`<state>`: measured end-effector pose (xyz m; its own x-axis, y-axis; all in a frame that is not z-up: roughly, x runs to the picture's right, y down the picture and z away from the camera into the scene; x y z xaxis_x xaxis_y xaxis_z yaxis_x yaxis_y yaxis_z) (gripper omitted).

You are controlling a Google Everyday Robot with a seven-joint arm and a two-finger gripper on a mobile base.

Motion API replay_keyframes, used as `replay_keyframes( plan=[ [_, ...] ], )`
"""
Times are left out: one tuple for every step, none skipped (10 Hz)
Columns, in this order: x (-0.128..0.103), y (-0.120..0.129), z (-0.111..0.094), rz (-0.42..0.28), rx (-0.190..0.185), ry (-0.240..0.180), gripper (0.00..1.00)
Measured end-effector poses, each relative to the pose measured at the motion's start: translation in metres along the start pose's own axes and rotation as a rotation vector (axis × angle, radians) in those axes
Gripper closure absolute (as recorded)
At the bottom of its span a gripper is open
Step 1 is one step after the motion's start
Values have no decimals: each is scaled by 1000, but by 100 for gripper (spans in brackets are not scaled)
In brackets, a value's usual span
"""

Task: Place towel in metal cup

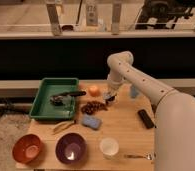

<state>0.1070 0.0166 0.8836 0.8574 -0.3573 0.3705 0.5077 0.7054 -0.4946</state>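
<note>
A smooth white robot arm [141, 85] bends down from the right over a flat wooden table [123, 132]. Its dark gripper [111, 100] hangs low near the back of the table, right at the small squat grey-silver metal cup [107, 95]. I cannot tell if the gripper is open or closed, or if it holds anything. The metal cup sits between a round orange ball [93, 90] on its left and a tall light-blue tumbler [134, 91] on its right. Just in front of the cup lies a bumpy bunch of dark grapes [92, 107]. Nearer to me is a soft-looking blue oblong pad [91, 121]; I cannot tell if it is cloth or sponge. On the left stands a green plastic tray with low walls [41, 102], and a tool with a long black handle [71, 93] lies in it. Along the front edge are a round orange bowl [27, 148], a shiny purple bowl [71, 148], a plain white cup [109, 147] and a thin metal spoon [138, 156]. A flat black bar [146, 118] lies on the right side.
</note>
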Motion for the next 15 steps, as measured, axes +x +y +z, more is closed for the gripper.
replay_keyframes(
  plan=[
    [0, 0, 1, 0, -3, -3, 20],
    [1, 0, 2, 3, -3, -7, 20],
    [2, 0, 2, 5, 2, -11, 20],
    [2, 0, 2, 5, 9, -19, 20],
    [2, -1, 1, 5, 15, -31, 20],
    [3, -1, 1, 8, 22, -46, 20],
    [5, 0, 1, 15, 28, -64, 20],
    [6, 0, 1, 21, 33, -76, 20],
    [7, 1, 0, 25, 39, -85, 20],
    [7, 2, -1, 25, 48, -98, 20],
    [8, 2, -3, 25, 56, -108, 20],
    [9, 2, -4, 24, 62, -117, 20],
    [11, 3, -4, 26, 66, -120, 20],
    [11, 4, -4, 26, 66, -120, 20],
    [10, 3, -4, 25, 66, -121, 20]
  ],
)
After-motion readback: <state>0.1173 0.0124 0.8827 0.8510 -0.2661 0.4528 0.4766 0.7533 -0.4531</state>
